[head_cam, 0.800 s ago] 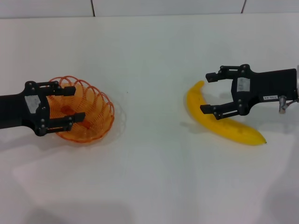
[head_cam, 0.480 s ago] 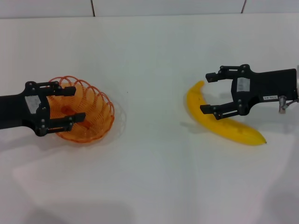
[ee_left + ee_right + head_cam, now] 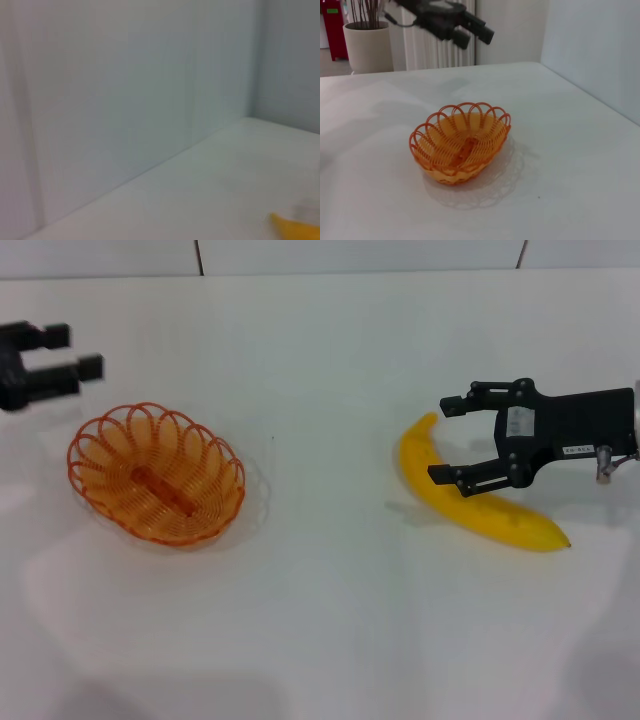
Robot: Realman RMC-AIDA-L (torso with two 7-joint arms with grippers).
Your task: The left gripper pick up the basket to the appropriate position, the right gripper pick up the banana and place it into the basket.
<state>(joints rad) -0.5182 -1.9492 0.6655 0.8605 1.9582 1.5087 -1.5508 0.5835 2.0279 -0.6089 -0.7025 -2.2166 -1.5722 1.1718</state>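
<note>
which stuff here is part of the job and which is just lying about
Job: orange looped-wire oval basket, empty on the table; smooth yellow curved banana; black left gripper, raised clear of the basket; black right gripper, open over the banana.
Lying about: beige plant pot; white table.

White table [image 3: 330, 620]; beige plant pot [image 3: 368, 47] beside white radiator [image 3: 437, 52].

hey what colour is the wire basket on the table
Orange. The basket is looped orange wire with a scalloped rim, clearest in the right wrist view.
</note>
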